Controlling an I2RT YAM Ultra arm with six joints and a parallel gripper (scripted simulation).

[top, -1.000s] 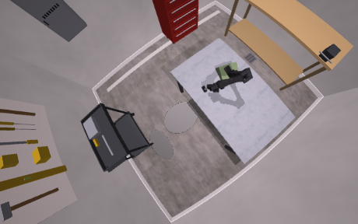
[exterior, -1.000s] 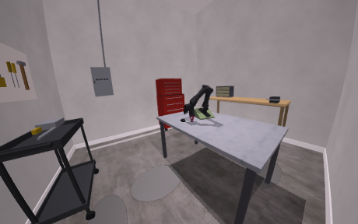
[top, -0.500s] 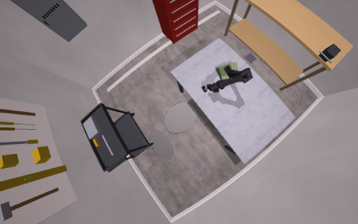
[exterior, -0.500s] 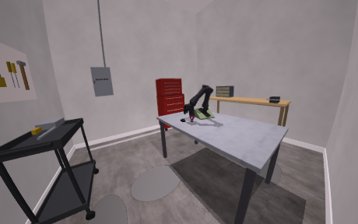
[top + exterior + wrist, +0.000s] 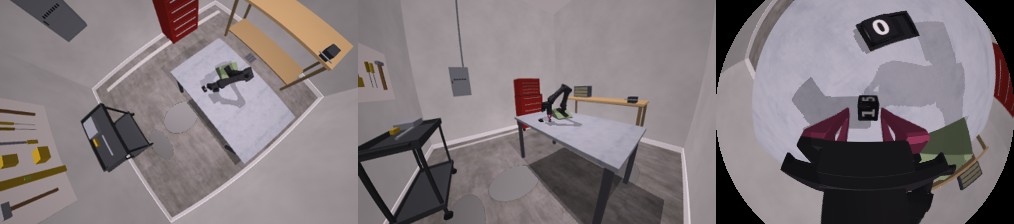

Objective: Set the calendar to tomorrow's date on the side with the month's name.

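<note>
Landmark: the tray (image 5: 204, 89) (image 5: 541, 120) (image 5: 904, 25), on the table (image 5: 253, 128) (image 5: 591, 130) (image 5: 778, 95). One dark cube, the "0" cube (image 5: 881, 27), sits in the tray, towards one end; the other end holds no cube.

Second cube, the loose cube (image 5: 549, 120) (image 5: 868, 107): outside the tray, near it, on the arm's side. Two printed faces are visible in the wrist view, a "1" and a "5", both turned sideways there.

End effector: the gripper (image 5: 211, 88) (image 5: 549, 117) (image 5: 865, 111) is partly open, gripping nothing. Its reddish fingertips stand either side of the loose cube, with a gap visible on at least one side. The "0" cube lies beyond them, well apart.

The arm's green base plate (image 5: 234, 64) (image 5: 556, 115) (image 5: 948, 137) is farther from the tray than the loose cube is. Calendar not yet complete: only one cube is in the tray.
</note>
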